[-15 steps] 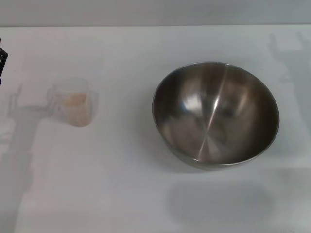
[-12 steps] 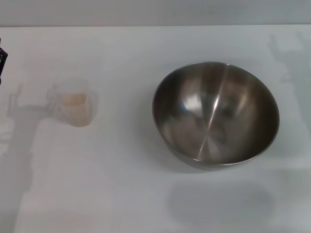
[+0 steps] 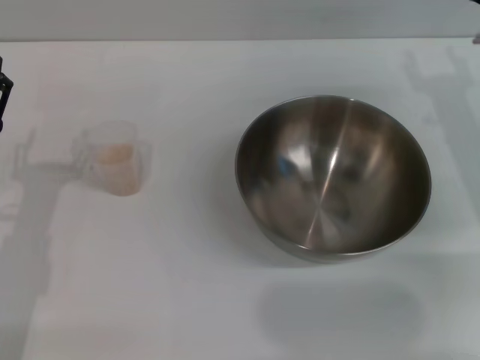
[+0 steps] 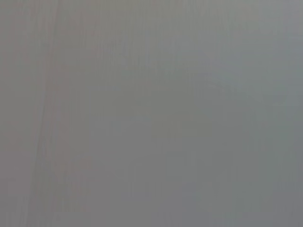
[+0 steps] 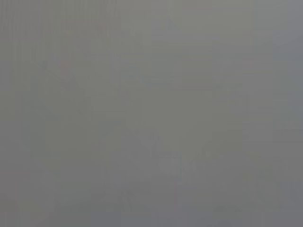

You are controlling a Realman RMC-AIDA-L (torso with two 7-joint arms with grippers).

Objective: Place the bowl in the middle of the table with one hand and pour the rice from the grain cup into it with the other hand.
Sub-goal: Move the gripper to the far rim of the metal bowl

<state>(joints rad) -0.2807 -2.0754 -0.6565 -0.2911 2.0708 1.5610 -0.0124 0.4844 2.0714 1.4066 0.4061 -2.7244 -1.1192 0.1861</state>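
White matte table [image 3: 225, 300] bears round steel bowl [image 3: 333, 176], clear grain cup [image 3: 114, 159]; both claws open.

Head view looks forward and down on the table [image 3: 225, 300], bowl [image 3: 334, 176] right of centre. Both wrist views show only uniform grey; no shared region identifiable.

A plain white matte bench [image 3: 225, 300] is seen to fill nearly the whole head view. Beyond its far edge a pale grey strip of wall [image 3: 240, 19] is shown. Soft grey shadows are cast along the left edge and near the far right corner.
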